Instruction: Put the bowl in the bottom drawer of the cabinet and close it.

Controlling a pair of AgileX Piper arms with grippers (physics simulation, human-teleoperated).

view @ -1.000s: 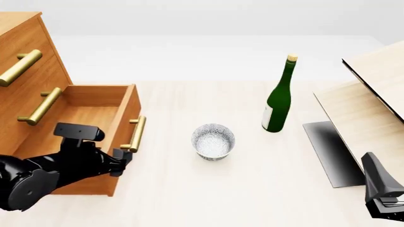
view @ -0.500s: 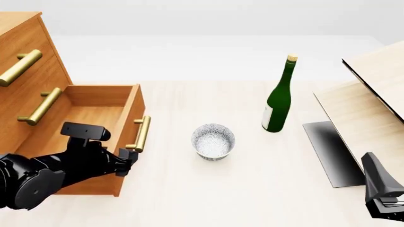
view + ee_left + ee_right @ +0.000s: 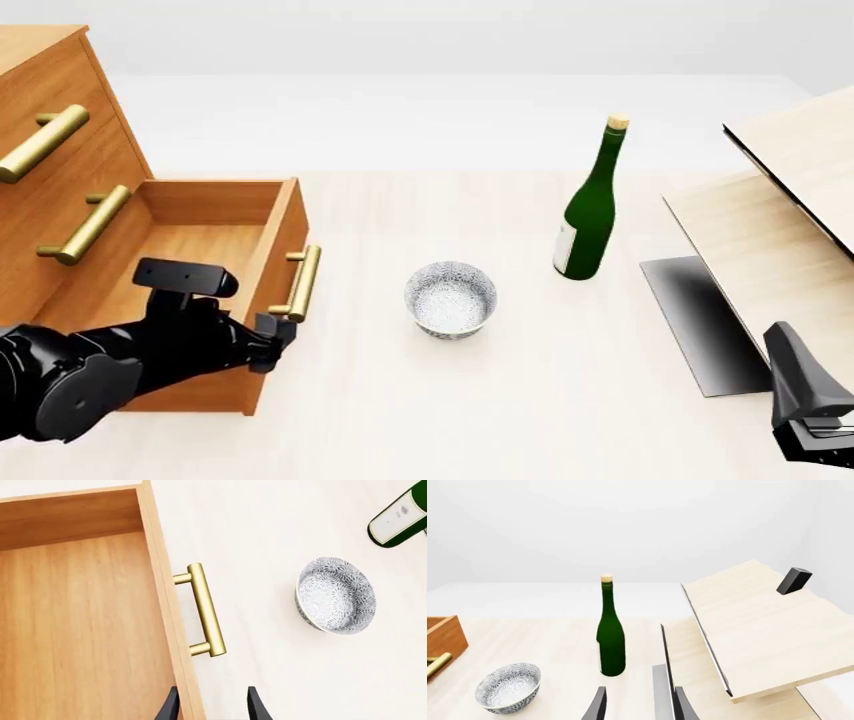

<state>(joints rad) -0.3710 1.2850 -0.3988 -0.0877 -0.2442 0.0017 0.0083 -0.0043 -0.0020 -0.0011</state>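
The cabinet [image 3: 60,95] stands at the left with its bottom drawer [image 3: 200,245] pulled out and empty inside [image 3: 80,630]. The drawer's brass handle [image 3: 304,283] [image 3: 203,610] lies just beyond my left gripper [image 3: 276,335] [image 3: 212,709]. That gripper is open, its fingers either side of the drawer's front edge and holding nothing. The speckled bowl [image 3: 451,298] [image 3: 335,595] [image 3: 508,687] sits upright on the table right of the drawer. My right gripper [image 3: 785,360] [image 3: 639,707] hovers open at the near right, far from the bowl.
A green wine bottle [image 3: 587,215] [image 3: 612,640] stands behind and right of the bowl. A pale wood panel with a black edge [image 3: 767,230] [image 3: 747,630] slopes over the table's right side, close to the right gripper. A small dark block [image 3: 794,580] rests on the panel.
The bottom drawer has slid out a little further to the right, with my left gripper moving along with it. The right arm, the bowl and the bottle have stayed still.
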